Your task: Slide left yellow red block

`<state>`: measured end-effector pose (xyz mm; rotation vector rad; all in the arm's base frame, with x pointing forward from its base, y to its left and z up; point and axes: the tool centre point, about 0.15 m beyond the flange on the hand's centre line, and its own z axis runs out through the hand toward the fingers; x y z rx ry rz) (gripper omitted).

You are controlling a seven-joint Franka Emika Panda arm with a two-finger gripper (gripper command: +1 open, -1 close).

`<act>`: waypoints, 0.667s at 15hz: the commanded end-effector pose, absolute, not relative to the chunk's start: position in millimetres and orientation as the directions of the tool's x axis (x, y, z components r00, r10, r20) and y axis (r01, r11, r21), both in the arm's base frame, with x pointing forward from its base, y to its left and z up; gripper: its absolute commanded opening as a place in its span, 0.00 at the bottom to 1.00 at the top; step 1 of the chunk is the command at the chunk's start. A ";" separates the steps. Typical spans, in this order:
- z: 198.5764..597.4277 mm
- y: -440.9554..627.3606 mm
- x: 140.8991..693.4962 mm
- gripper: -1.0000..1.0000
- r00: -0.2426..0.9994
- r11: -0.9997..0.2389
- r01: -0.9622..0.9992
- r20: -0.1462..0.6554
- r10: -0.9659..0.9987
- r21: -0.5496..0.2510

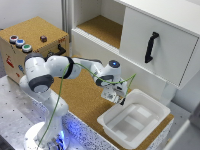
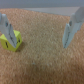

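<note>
Tool (image 2: 37,31) spread over cork surface (image 2: 42,60), yellow red block (image 2: 11,40) by one finger, white tray (image 1: 134,120) nearby

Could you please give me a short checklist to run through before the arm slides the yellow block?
1. Yellow block in sight: ok in the wrist view; cannot tell in the exterior view.
2. Jaws apart: ok, the gripper is open.
3. Block against a finger: cannot tell, it shows right by one but actual touch is unclear.
4. Block resting on the cork surface: ok.
5. Clearance from the white tray: cannot tell, the gripper hangs close to its rim.
</note>
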<state>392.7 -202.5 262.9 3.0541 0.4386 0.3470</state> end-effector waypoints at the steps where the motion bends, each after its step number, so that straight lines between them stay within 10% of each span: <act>1: 252.2 -194.7 410.1 0.00 0.930 -0.972 0.232 0.282 0.234 0.038; 10: 222.3 -185.8 400.2 0.00 0.974 -0.988 0.149 0.177 0.142 -0.029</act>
